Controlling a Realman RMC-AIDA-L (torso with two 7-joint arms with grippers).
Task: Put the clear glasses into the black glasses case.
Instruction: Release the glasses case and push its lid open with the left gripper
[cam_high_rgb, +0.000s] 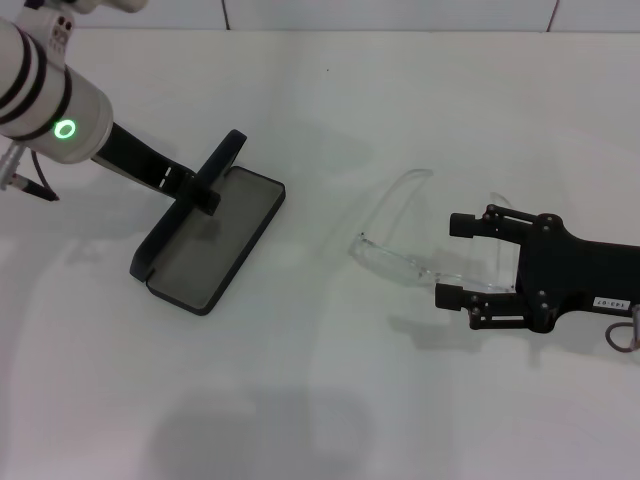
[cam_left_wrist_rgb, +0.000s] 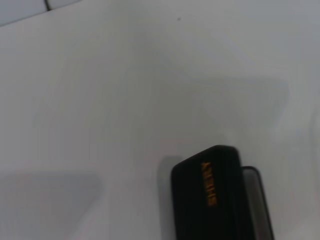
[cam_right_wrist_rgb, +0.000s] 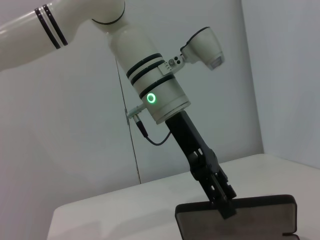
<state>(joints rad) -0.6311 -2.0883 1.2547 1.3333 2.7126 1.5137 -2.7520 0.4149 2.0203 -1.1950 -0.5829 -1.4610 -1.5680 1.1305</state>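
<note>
On the white counter (cam_high_rgb: 320, 400) there's just one black glasses case (cam_high_rgb: 210, 250), lying open, lid propped upright with the left end effector (cam_high_rgb: 195, 185) clamped on it. One pair of clear glasses (cam_high_rgb: 405, 235) sits well right of the case, nothing between them. The right end effector (cam_high_rgb: 458, 260) is spread apart above the glasses' far end.
</note>
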